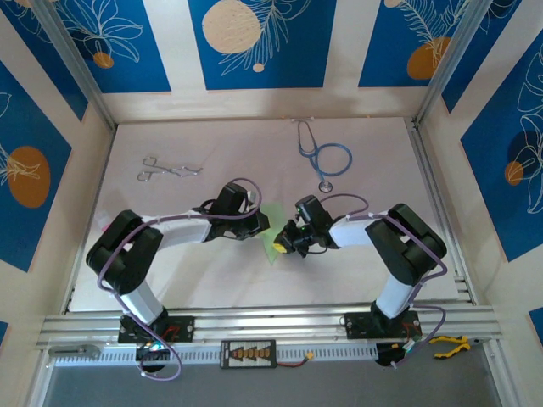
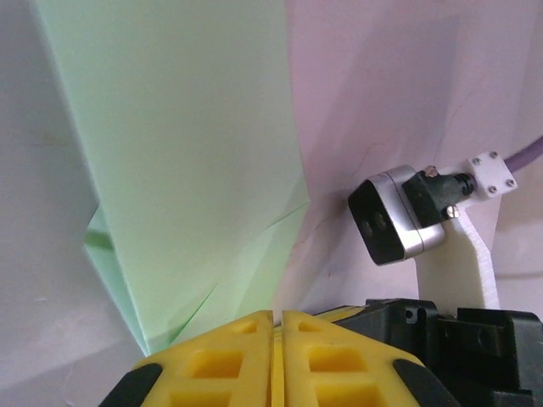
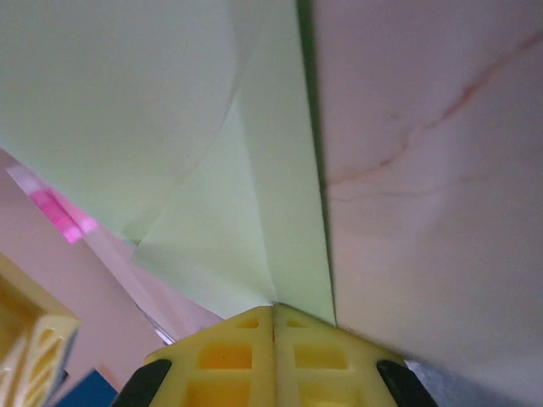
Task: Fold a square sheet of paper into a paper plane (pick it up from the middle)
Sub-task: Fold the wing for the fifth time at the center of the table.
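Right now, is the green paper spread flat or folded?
Folded. The green paper shows overlapping layers and diagonal creases in both wrist views, tapering into the shut right gripper.

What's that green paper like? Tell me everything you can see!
The paper is thin, pale green and plain. It is already partly folded, with sharp creases and overlapping flaps. It sits mid-table, between the two arms. The right gripper has its jaws shut on part of it.
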Tool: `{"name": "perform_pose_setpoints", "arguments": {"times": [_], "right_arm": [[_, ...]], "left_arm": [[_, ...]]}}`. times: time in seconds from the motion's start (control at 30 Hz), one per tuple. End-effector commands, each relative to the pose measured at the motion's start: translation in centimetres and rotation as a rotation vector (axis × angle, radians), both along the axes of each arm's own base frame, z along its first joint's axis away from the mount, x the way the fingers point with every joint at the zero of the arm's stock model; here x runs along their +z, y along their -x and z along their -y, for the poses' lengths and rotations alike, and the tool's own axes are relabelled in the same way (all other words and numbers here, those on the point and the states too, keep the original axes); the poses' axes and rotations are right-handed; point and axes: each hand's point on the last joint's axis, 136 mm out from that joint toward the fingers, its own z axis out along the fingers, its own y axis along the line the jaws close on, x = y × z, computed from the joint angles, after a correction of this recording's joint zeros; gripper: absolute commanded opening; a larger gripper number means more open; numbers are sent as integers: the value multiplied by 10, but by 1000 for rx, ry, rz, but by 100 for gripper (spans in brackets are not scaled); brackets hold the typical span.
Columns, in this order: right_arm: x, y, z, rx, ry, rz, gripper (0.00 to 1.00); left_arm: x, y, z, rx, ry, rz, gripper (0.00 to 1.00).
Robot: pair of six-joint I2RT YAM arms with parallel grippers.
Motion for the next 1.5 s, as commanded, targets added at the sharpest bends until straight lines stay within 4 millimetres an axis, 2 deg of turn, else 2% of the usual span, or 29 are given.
{"name": "perform_pose_setpoints", "arguments": {"times": [0.0,0.07,0.13,0.23,0.33,0.5,0.6,0.77,1.1,1.27,1.47], "right_arm": [[-30,14,6,-160,101,-101,2],[-16,8,-4,-141,57,-29,4],[-1,5,-6,-111,60,23,7],[13,3,10,-98,137,93,11],[30,-1,21,-86,136,162,15],[43,-10,46,-81,130,251,25],[50,-16,51,-39,96,298,32],[46,-21,51,32,51,285,35],[28,-24,37,118,3,206,37],[26,-26,30,144,-34,208,38],[20,-35,31,153,-27,193,37]], "left_arm": [[1,-1,-1,26,-5,-16,10],[-1,-2,2,23,5,-23,9],[-7,-1,3,22,0,-38,9],[-14,-2,-2,40,-24,-42,8],[-21,-2,-4,45,-47,-51,7],[-30,0,-6,39,-68,-66,6],[-37,3,-14,42,-107,-64,6],[-47,7,-18,30,-119,-60,5],[-63,21,-22,-38,-107,-56,2],[-59,22,-19,-55,-72,-40,2],[-57,20,-16,-71,-56,-34,2]]}}
